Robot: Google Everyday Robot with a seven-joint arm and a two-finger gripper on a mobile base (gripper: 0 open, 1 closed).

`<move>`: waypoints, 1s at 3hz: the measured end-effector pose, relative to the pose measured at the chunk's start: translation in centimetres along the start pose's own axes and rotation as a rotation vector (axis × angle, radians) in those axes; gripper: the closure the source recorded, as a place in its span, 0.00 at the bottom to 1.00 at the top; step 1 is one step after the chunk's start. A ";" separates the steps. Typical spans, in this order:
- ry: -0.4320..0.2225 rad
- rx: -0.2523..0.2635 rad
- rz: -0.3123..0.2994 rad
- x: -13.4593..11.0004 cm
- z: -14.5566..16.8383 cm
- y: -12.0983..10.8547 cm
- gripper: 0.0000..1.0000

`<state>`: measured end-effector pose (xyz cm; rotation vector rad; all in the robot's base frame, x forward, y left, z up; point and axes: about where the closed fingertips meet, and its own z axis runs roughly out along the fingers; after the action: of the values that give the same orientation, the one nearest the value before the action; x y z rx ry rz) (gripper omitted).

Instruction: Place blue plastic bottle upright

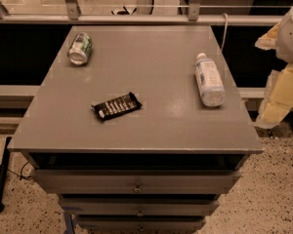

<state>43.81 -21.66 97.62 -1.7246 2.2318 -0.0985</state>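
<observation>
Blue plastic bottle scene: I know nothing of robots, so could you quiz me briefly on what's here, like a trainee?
1. True or false: the blue plastic bottle lies on its side on the table.
2. The green can is: A upright; B on its side; C inside a drawer.
3. Fill in: the gripper is at the picture's ____ edge, beside the table, away from the bottle.
Key: 1 true; 2 B; 3 right.
</observation>
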 end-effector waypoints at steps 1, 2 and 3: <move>0.000 0.000 0.000 0.0 0.0 0.0 0.00; -0.005 0.021 0.044 -0.1 2.4 -1.9 0.00; 0.015 0.023 0.140 0.3 7.0 -6.1 0.00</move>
<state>51.49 -22.65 92.39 -1.5549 2.3451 -0.1044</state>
